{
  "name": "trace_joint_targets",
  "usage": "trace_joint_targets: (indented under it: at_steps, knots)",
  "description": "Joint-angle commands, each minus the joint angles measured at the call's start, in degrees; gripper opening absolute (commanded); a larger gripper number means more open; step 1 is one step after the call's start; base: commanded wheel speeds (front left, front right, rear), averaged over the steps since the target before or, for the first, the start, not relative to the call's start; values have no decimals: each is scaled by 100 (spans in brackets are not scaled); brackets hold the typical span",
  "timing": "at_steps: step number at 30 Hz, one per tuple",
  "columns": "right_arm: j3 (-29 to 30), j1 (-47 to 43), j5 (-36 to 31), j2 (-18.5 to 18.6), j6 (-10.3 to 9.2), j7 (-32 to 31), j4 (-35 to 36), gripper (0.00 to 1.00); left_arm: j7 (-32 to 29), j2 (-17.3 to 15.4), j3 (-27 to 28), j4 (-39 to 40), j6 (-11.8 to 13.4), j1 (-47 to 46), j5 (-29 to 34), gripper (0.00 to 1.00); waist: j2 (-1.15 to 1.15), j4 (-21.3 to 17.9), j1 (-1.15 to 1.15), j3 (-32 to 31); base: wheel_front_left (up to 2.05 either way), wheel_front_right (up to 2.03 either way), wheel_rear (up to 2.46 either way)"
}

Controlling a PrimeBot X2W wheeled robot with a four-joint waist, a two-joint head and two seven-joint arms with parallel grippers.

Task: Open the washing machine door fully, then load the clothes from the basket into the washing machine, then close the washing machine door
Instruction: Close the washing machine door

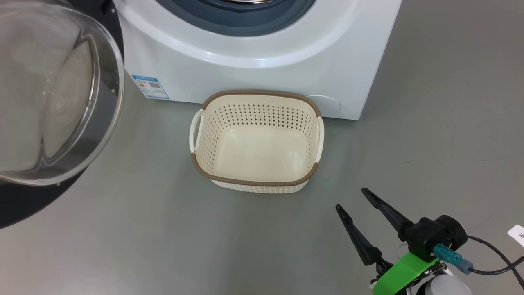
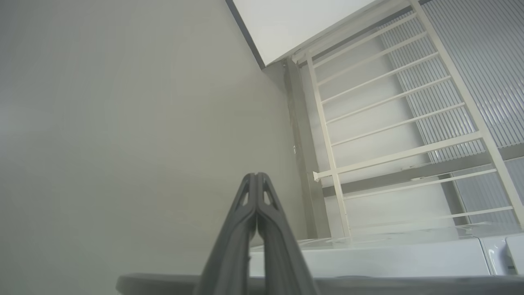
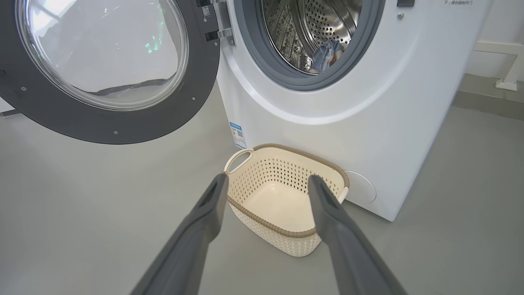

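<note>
The white washing machine (image 1: pixel 262 69) (image 3: pixel 368 102) stands with its round door (image 1: pixel 53 102) (image 3: pixel 106 69) swung wide open to the left. Light blue clothes (image 3: pixel 327 53) lie inside the steel drum. The cream basket (image 1: pixel 258 141) (image 3: pixel 282 196) sits on the floor in front of the machine with nothing in it. My right gripper (image 1: pixel 350 199) (image 3: pixel 266 180) hangs open at the lower right, short of the basket, holding nothing. In the left wrist view my left gripper (image 2: pixel 256 176) is shut on nothing and points at a pale wall.
Grey floor (image 1: pixel 442 135) spreads around the machine and basket. A black cable (image 1: pixel 491 254) trails from my right wrist. A white railing (image 2: pixel 389 123) and a wall corner appear past my left gripper. A small white tag (image 1: pixel 516 235) lies at the right edge.
</note>
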State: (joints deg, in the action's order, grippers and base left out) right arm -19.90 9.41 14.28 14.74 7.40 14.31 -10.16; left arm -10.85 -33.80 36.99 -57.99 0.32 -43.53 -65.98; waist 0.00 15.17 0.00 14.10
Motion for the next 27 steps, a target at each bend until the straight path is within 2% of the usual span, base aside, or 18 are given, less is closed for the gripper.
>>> trace_joint_targets:
  at_steps: [1,8,20,27]
  knots:
    - [-108,61,8,-19,9,67,122,100,-120,-463,3,89,-58,-89,-36,0,0,4,0,-4,0,0,0]
    - [-85,64,10,-47,9,68,121,100,-775,-395,-108,-5,-220,-184,-185,0,0,7,0,-26,0,0,0]
    - [-80,82,17,-126,9,68,82,100,-1767,-318,-260,84,-351,-40,-347,0,0,-21,0,-127,0,0,0]
    - [-81,72,20,-189,9,69,13,100,-2740,-272,-486,323,-397,136,-426,0,0,-22,0,-274,0,0,0]
